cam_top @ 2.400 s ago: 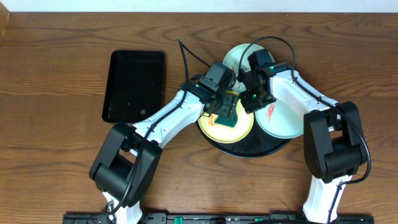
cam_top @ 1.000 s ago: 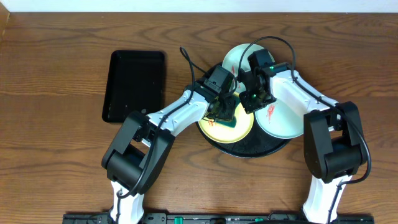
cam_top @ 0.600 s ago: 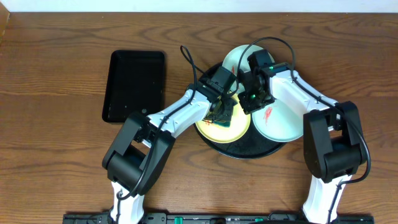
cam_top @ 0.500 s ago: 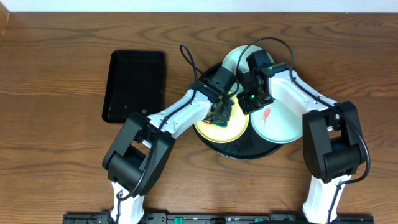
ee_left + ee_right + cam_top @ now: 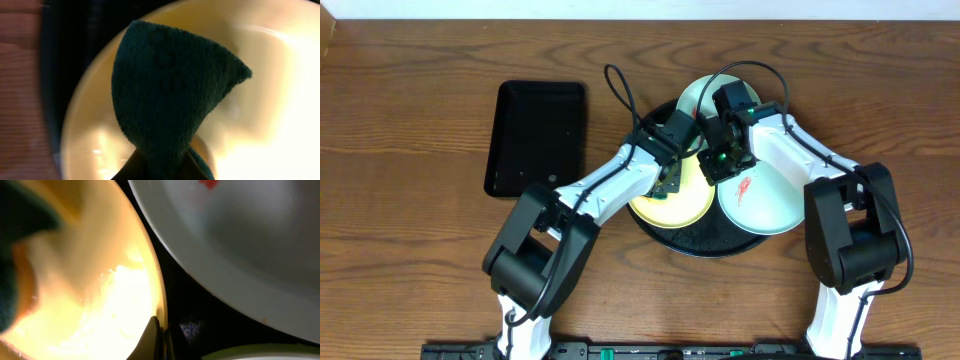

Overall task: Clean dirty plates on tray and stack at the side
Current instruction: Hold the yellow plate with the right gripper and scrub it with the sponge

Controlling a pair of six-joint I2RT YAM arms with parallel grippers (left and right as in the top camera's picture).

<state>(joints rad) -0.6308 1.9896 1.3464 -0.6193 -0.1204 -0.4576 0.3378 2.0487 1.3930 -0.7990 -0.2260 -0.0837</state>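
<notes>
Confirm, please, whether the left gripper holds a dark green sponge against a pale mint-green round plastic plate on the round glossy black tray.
Not quite: the left wrist view shows the dark green sponge against the pale yellow round plastic plate, not a mint-green one. The left gripper and round glossy black tray are as stated.

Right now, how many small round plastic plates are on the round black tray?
3: a pale yellow plastic plate front-left, a red-smeared mint-green plate on the right, another mint-green plate at the back, partly covered.
</notes>
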